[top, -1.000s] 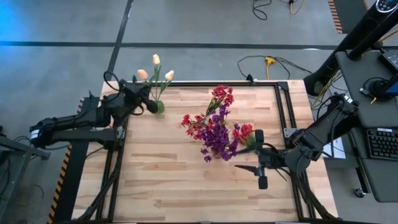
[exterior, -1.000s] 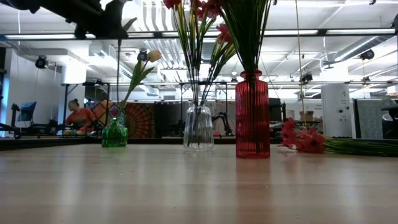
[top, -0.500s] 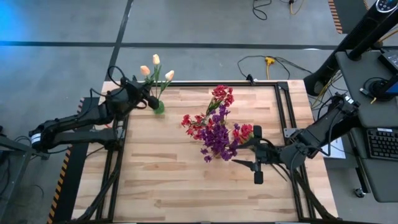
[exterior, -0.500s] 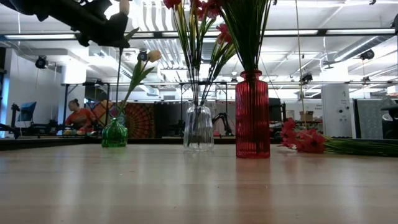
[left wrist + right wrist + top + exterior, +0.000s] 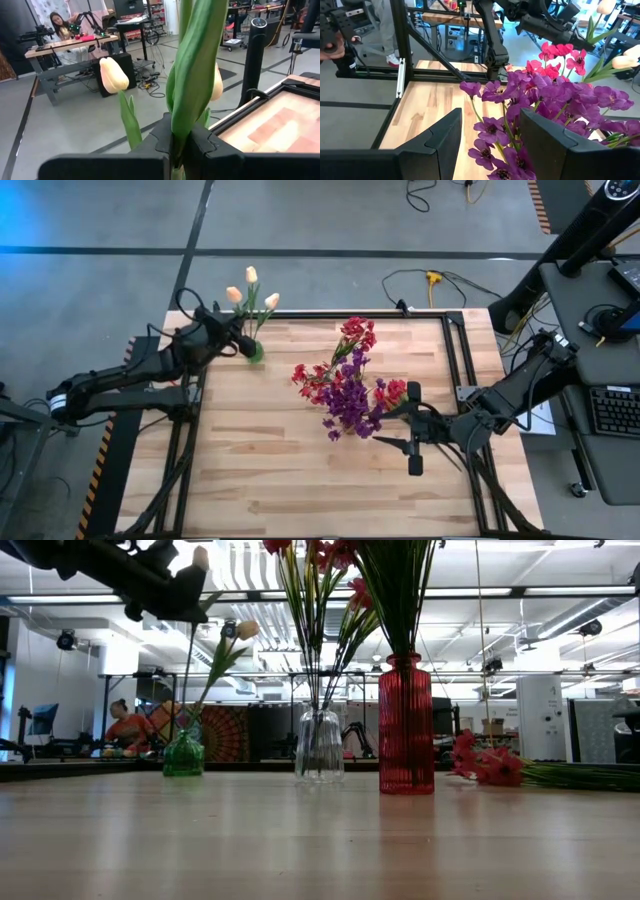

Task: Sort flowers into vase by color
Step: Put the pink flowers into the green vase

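1. The left gripper point(image 5: 240, 346) sits at the upper left of the high view, over the green vase point(image 5: 184, 754), its jaws clamped on a tulip stem point(image 5: 192, 70).
2. Cream tulips point(image 5: 250, 292) stand out of that vase, beyond the worktop's point(image 5: 270, 470) far edge in the high view.
3. In the low view the clear vase point(image 5: 319, 746) holds red flowers point(image 5: 355, 335), and the red vase point(image 5: 406, 725) just right of it holds green stems.
4. Purple flowers point(image 5: 350, 402) bunch at the centre of the high view.
5. The right gripper point(image 5: 412, 438) is right of centre, jaws apart beside the purple blooms; whether they touch a stem is hard to tell.
6. More red flowers point(image 5: 487, 762) lie on the worktop at the right of the low view.
7. A person point(image 5: 127, 726) sits far back at the left.
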Tool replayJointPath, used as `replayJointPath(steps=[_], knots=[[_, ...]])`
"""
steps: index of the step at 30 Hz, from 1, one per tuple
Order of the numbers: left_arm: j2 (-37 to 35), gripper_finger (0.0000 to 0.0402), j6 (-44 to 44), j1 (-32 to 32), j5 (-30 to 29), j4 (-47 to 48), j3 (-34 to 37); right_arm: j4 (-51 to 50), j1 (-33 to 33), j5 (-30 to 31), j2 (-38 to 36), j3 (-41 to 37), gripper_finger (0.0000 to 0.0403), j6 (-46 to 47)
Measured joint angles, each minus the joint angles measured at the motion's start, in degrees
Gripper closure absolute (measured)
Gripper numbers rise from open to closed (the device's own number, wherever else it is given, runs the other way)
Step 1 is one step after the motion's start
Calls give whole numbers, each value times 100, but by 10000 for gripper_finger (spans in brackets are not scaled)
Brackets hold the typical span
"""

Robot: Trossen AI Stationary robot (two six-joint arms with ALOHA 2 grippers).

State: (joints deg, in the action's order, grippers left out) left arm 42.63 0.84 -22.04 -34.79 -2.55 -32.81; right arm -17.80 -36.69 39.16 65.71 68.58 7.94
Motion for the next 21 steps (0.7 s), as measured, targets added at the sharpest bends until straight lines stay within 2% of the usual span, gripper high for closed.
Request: replayJointPath(steps=[21], knots=[[-2,400,9,0,-28,-50,-93,-3,0,0,0,0,213,0]])
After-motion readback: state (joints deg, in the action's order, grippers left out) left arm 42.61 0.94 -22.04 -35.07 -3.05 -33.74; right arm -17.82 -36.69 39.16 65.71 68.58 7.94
